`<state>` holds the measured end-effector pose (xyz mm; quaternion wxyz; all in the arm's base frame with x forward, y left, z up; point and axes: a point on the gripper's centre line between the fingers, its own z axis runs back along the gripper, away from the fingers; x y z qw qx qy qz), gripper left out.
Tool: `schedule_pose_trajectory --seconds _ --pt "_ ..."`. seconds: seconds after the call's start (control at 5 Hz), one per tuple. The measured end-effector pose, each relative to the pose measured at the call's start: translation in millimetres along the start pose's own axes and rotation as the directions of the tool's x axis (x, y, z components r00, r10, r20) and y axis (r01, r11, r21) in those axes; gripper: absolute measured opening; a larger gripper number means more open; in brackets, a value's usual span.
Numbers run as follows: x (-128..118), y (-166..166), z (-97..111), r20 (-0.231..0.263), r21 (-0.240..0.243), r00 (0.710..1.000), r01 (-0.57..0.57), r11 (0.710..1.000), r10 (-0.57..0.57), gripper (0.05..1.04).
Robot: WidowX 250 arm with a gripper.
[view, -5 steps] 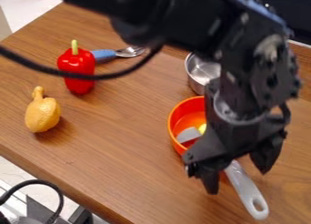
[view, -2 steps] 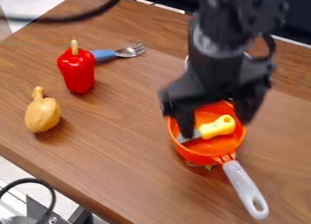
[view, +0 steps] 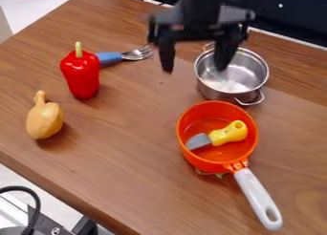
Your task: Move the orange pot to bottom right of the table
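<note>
As orange pot (view: 217,155) is likely sitting where wanted, lower right, gripper (view: 195,68) is hanging spread apart, top centre.

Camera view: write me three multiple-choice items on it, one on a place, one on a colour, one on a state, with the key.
1. Where does the yellow-handled tool lie?
A) In the metal pot
B) In the orange pot
C) Beside the red pepper

2. What colour is the orange pot's handle?
A) Blue
B) Black
C) Pale grey

3. What state is the end effector in?
A) Open and empty
B) Shut on the orange pot
C) Shut on the red pepper

1: B, the tool lies within the orange rim.
2: C, the handle is plainly pale grey.
3: A, its fingers stand wide apart with nothing gripped between them.
</note>
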<state>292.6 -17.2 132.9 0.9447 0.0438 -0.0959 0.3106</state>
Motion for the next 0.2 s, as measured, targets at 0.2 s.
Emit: schedule_pose_trajectory --seconds 0.2 --pt "26.9 -9.2 -7.8 0.029 -0.081 0.997 0.075 0.994 -0.073 0.999"
